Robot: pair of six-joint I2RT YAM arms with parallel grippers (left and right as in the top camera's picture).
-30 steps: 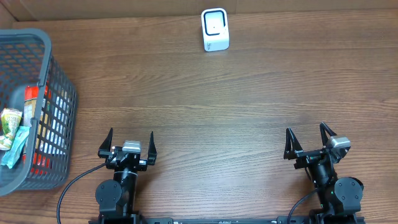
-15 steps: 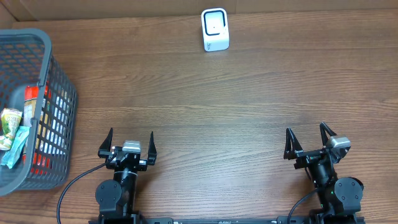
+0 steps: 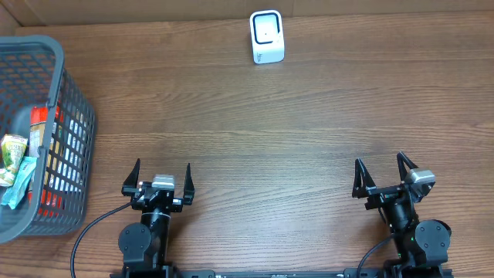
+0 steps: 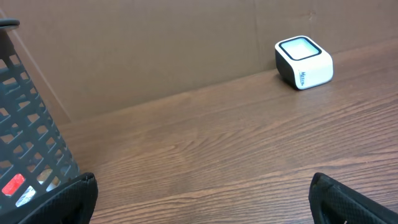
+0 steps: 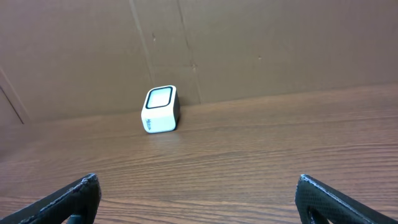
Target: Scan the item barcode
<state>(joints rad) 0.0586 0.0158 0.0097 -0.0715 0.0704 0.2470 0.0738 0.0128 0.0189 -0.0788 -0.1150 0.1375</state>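
A white barcode scanner (image 3: pixel 267 36) with a dark-rimmed window stands at the far edge of the table; it also shows in the left wrist view (image 4: pixel 304 63) and the right wrist view (image 5: pixel 160 109). Packaged items (image 3: pixel 17 162) lie in a grey mesh basket (image 3: pixel 73 116) at the far left. My left gripper (image 3: pixel 162 170) rests open near the front edge, left of centre, with nothing between its fingertips (image 4: pixel 68 199). My right gripper (image 3: pixel 381 166) rests open at the front right, also holding nothing, its fingertips (image 5: pixel 336 198) wide apart.
A brown cardboard wall (image 5: pixel 249 43) runs along the back of the wooden table (image 3: pixel 270 131). The basket's corner (image 4: pixel 25 137) fills the left side of the left wrist view.
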